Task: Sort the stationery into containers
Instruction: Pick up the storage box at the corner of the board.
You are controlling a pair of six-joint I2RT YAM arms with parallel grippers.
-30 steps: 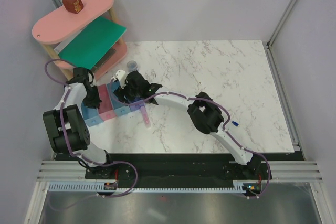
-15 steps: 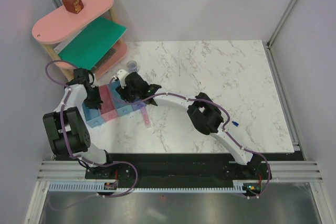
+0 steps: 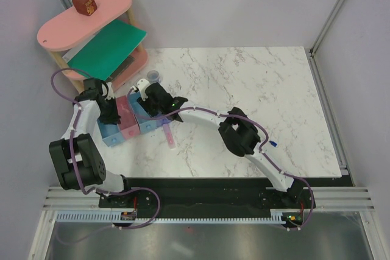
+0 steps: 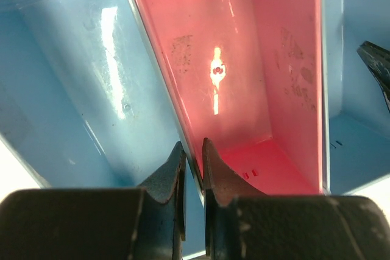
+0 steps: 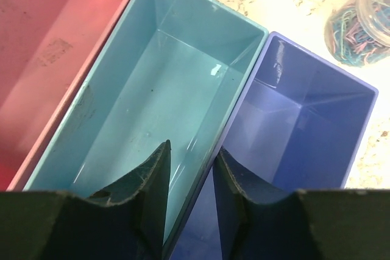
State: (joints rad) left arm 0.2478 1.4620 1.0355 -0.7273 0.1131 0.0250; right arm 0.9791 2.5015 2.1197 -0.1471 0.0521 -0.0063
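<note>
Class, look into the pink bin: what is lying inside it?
Nothing shows inside the pink bin: its floor and walls are bare, with only scuffs and glare. The left hand, closed on its side wall, covers the near corner, so that spot cannot be checked.

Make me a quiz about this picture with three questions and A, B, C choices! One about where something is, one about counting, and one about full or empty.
1. Where is the brown block?
A) on top of the pink shelf
B) inside a bin
C) on the marble table

2. How many bins stand in the row?
A) two
B) four
C) six

3. The blue bin is:
A) full of pens
B) holding a tape roll
C) empty

Answers:
1 A: it sits on the shelf's top board.
2 B: light blue bin, pink bin, blue bin, violet bin.
3 C: the right wrist view shows only its bare floor.
</note>
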